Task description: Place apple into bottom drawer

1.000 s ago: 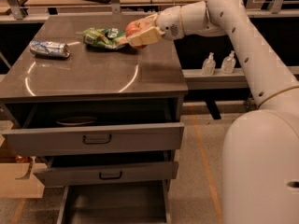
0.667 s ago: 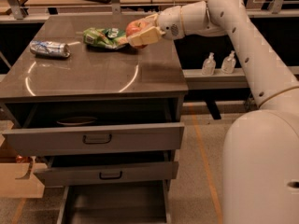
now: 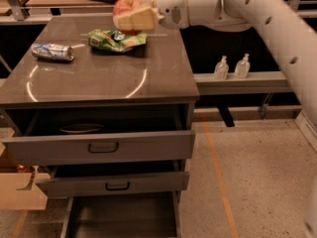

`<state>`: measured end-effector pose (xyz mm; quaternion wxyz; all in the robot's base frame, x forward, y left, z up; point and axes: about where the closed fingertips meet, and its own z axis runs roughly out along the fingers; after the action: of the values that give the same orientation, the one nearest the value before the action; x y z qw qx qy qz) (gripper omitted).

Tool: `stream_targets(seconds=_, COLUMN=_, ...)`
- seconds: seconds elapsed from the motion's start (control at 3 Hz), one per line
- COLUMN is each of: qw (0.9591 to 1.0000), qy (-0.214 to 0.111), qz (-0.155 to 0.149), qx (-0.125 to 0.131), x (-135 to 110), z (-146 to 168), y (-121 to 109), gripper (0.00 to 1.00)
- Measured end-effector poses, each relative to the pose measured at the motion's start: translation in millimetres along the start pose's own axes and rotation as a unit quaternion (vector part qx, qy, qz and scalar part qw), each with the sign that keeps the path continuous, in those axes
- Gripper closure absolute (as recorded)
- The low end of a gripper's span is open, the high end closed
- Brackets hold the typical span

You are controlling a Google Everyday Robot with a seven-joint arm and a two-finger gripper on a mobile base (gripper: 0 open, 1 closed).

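The red apple (image 3: pixel 124 6) with orange-yellow patches is held in my gripper (image 3: pixel 132 17), above the far edge of the tabletop and just behind the green snack bag. The pale fingers (image 3: pixel 137 20) are shut on the apple and cover its lower part. The white arm (image 3: pixel 213 4) reaches in from the right. The bottom drawer (image 3: pixel 74 217) stands pulled out at floor level under the cabinet, its grey floor bare, well below and in front of the gripper.
A green snack bag (image 3: pixel 116 38) and a silver drink can (image 3: pixel 52 52) lie on the grey tabletop (image 3: pixel 99 78). Two grey drawers with black handles (image 3: pixel 103 147) (image 3: pixel 117 185) stand partly open above the bottom drawer. Two small bottles (image 3: pixel 232 66) stand on a rail at the right. A cardboard box (image 3: pixel 20 192) sits at the left.
My gripper has risen and shifted a little left with the apple in it, now higher above the snack bag. Nothing else has moved.
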<state>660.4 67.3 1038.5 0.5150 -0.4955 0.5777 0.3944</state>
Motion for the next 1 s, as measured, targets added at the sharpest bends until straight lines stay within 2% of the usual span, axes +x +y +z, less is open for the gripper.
stream_targets(seconds=0.33, qw=0.9987, qy=-0.04, qz=0.01, qx=0.029, x=-51.8, z=3.1, y=55.6, gripper=1.0)
stream_targets(seconds=0.67, qw=0.9969, qy=-0.053, qz=0.048, qx=0.032, x=-42.5, z=28.7, y=102.4, gripper=1.0)
stream_targets(seconds=1.0, qw=0.9938, qy=-0.058, qz=0.086, qx=0.041, x=-17.3, z=24.7, y=146.9, gripper=1.0)
